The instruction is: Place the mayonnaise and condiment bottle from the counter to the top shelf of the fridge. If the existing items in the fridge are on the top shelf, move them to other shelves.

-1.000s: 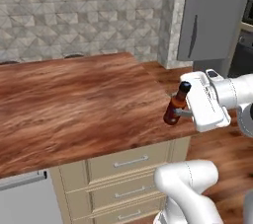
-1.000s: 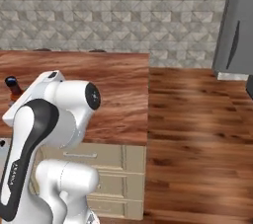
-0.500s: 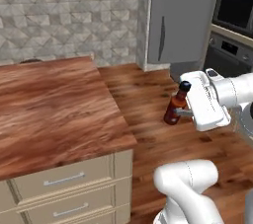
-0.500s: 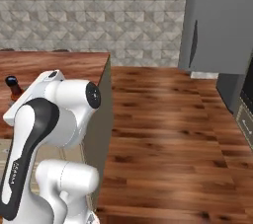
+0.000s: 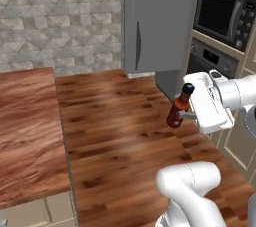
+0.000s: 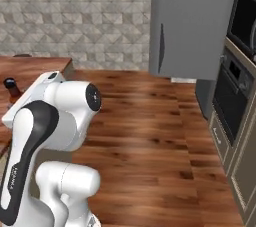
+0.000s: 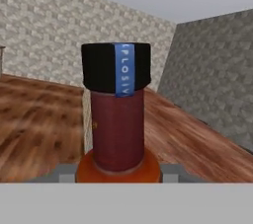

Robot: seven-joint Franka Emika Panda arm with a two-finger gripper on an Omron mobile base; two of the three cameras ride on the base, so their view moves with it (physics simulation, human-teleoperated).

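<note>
My gripper (image 5: 186,116) is shut on the condiment bottle (image 5: 176,113), a slim red-brown bottle with a black cap, and holds it upright in the air over the wooden floor. In the hand view its black cap and red-brown neck (image 7: 117,134) rise between my fingertips (image 7: 170,173). Its cap (image 6: 9,84) peeks out behind my arm in the right base view. The grey fridge (image 5: 155,21) stands ahead with its door swung open, hiding the top shelf, the other shelves and the existing items. The counter (image 5: 25,136) lies to the left. The mayonnaise is out of view.
A built-in oven and microwave (image 5: 220,16) sit in tall cabinets right of the fridge. Beige cabinet fronts (image 6: 235,171) run along the right side. Open wooden floor (image 5: 115,121) stretches between the counter and the fridge. A tiled wall (image 5: 55,16) stands behind.
The whole picture has shifted as the base moved: the counter slid off to the left and the fridge and oven came into view. The bottle stays in my shut gripper.
</note>
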